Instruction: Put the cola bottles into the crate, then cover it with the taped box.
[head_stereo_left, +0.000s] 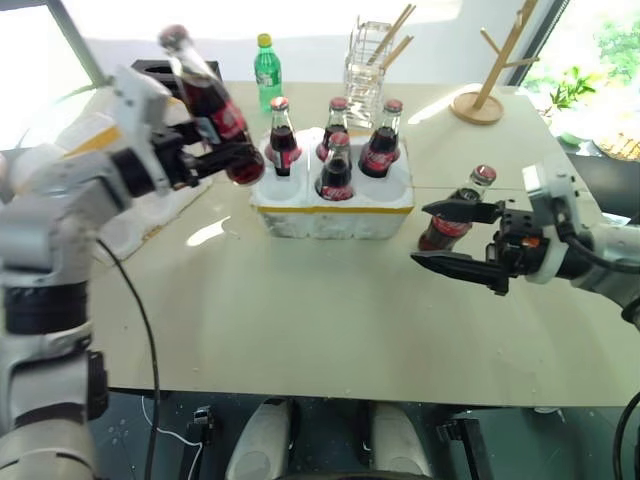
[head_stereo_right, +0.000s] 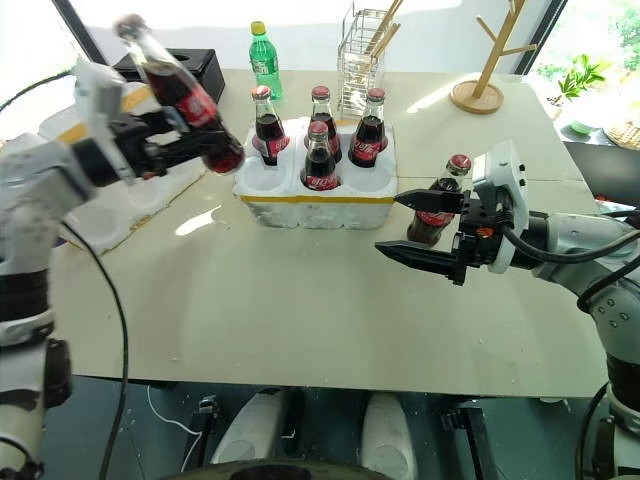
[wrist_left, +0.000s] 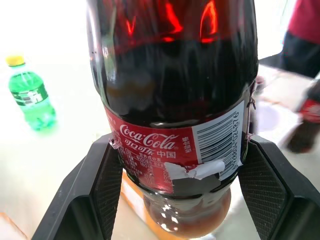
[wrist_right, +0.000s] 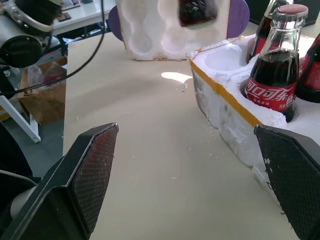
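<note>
Four cola bottles (head_stereo_left: 337, 166) stand upright in the wells of the white crate (head_stereo_left: 332, 208), which sits toward the far side of the table (head_stereo_left: 300, 320), about midway along it. A fifth bottle (head_stereo_left: 208, 104) hangs tilted in the air beside the crate's left end, the left gripper (head_stereo_left: 225, 160) clamped on its lower body. A sixth bottle (head_stereo_left: 455, 212) stands on the table just right of the crate. In front of it the right gripper (head_stereo_left: 452, 236) hovers with its fingers spread wide, holding nothing. The taped box (wrist_right: 170, 30) lies at the table's left edge. A green bottle (head_stereo_left: 267, 73) stands near the far edge.
</note>
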